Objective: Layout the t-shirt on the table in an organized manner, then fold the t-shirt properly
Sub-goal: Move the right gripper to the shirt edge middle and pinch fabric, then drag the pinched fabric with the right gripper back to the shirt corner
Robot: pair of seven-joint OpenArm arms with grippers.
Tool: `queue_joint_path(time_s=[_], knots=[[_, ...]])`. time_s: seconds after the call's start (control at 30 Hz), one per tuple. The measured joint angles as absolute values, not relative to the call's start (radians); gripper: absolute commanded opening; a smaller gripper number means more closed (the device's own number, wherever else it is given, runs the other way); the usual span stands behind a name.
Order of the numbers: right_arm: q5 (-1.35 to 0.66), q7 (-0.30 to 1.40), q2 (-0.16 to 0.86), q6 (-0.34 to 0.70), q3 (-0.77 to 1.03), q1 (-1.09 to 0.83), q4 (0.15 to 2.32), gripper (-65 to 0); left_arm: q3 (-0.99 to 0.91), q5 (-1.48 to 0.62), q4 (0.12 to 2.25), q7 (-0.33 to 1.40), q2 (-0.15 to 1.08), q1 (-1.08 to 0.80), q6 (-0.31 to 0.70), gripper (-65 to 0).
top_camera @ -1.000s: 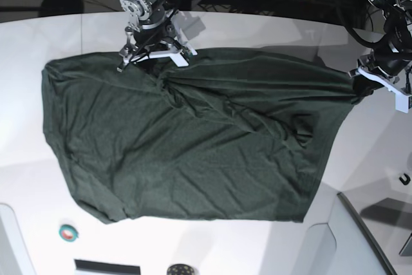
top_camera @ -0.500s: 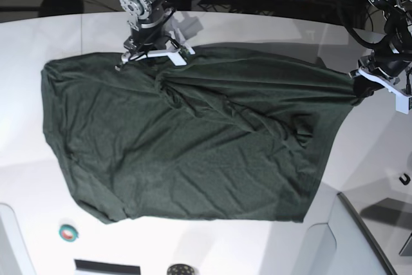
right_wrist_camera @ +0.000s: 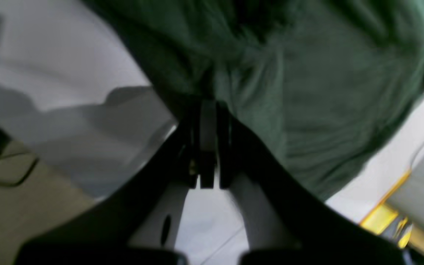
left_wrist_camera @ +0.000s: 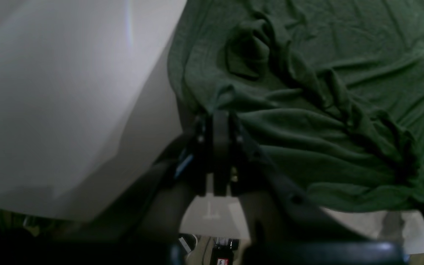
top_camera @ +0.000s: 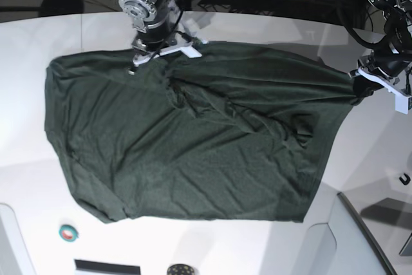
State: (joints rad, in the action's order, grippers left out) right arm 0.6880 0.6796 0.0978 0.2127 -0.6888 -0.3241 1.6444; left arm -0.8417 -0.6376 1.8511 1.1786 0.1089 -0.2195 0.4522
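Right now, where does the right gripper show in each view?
Base: right gripper at top left, on the far edge of the t-shirt.
Right wrist: centre, shut on green cloth.
Left wrist: partly in view, at the lower right edge.
Shared landmark: the t-shirt, lying on the white table.

No text, label, brand, number or sign can be read in any view. A small red-and-white sticker point(left_wrist_camera: 222, 261) at the bottom edge of the left wrist view is too blurred to make out.
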Motion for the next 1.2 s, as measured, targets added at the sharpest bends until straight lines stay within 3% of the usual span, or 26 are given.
queue_joint_path(time_s=[0.23, 0.63, 0.97, 1.2], knots=[[0.664, 0.694, 0.088, 0.234, -0.659, -0.337, 1.675, -64.7, -0.841, -0.521, 1.848, 1.179, 0.109, -0.219, 0.453, -65.0], [0.658, 0.693, 0.075, 0.264, -0.632, -0.344, 1.7, -64.7, -0.797, -0.505, 1.848, 1.179, 0.148, -0.224, 0.452, -65.0], [0.633, 0.737, 0.049, 0.428, -0.636, -0.27, 1.755, -64.7, -0.777, -0.511, 1.84, 1.174, 0.142, -0.16, 0.452, -65.0], [0.633, 0.744, 0.046, 0.459, -0.621, -0.196, 1.744, -64.4, -0.777, -0.508, 1.72, 1.179, 0.142, -0.094, 0.422, -65.0]])
